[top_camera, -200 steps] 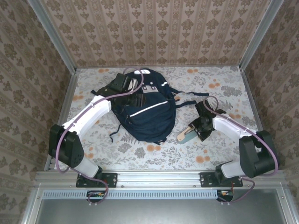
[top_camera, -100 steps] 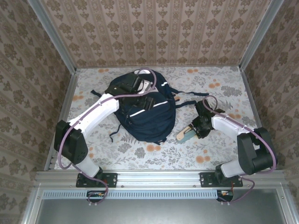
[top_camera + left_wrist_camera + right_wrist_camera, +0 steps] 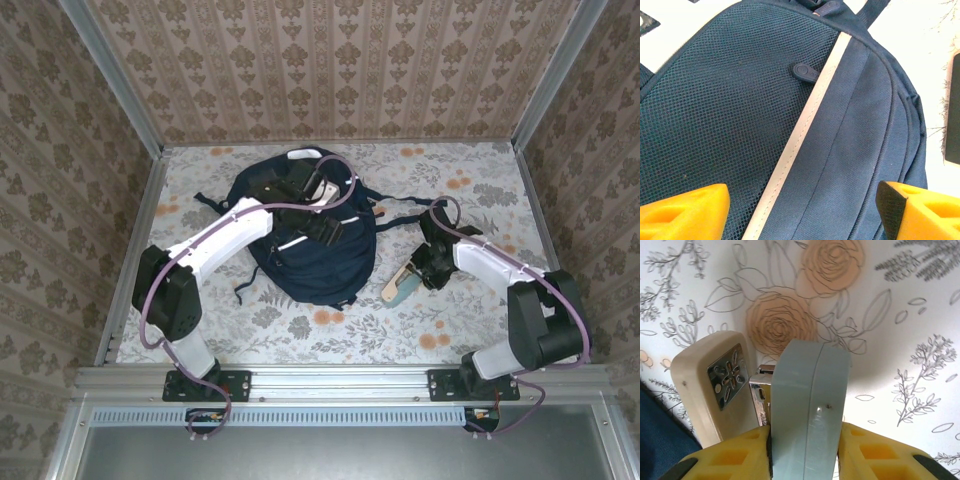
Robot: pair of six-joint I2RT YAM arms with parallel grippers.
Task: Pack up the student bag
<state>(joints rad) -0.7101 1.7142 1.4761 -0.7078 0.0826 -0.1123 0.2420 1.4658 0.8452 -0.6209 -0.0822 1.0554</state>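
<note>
The backpack (image 3: 320, 270) lies mid-counter (image 3: 470, 330), front up. The left claw (image 3: 800, 210) hangs spread wide over its mesh panel, gripping nothing. The right claw (image 3: 805, 450) is clamped on a stapler (image 3: 810, 385) just beside the bag. I would open the bag first (a zip pull (image 3: 805, 72) sits close), then carry the stapler across.

Student bag (image 3: 320, 262): is lying on the table (image 3: 480, 190), left of centre, its top reaching toward the far edge and its straps trailing out to the right.
Stapler (image 3: 400, 288): is sitting just beside the bag's near right side, between the bag and the table's right edge.
Left gripper (image 3: 325, 228): is hanging over the middle of the bag, fingers spread apart.
Right gripper (image 3: 428, 268): is sitting at the stapler's far right end, fingers pressing both sides of its upper part.
</note>
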